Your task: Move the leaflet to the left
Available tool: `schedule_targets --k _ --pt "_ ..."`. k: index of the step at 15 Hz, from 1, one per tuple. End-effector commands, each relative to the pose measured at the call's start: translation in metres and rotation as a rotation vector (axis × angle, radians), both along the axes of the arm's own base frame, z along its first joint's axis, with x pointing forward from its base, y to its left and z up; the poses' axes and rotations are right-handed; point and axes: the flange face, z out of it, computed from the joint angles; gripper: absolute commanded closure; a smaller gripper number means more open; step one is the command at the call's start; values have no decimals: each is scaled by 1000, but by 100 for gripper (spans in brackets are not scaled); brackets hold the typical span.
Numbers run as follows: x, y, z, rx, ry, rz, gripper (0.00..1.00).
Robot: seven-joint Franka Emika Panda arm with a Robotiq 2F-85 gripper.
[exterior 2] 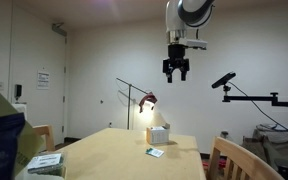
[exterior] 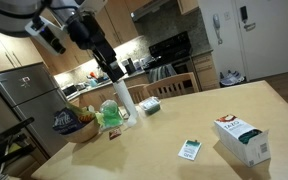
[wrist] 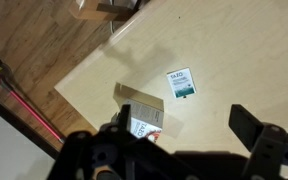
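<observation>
Claw [exterior 2: 176, 75] hangs open and empty, high above the leaflet [exterior 2: 155, 152], well apart from it.

Smooth, matt pale-wood table [wrist: 234, 60] — paper leaflet [wrist: 181, 82], printed cardboard box [wrist: 139, 103]

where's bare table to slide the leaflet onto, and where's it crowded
Bare table runs wide between the leaflet and the clutter at one end, and beyond the box. Crowded: the box sits close beside the leaflet; the bowl, green bag and white container bunch together.
</observation>
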Motion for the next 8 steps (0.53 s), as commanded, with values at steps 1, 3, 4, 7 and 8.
schedule_targets --k 1,3,4,7,8 --pt "0 0 2 0 0 0 0" --pt "4 -3 1 -33 6 -1 0" --pt "6 -5 -2 -36 19 34 0" --pt "13 -12 -19 -62 61 130 0" --pt "16 -15 -26 -66 75 168 0"
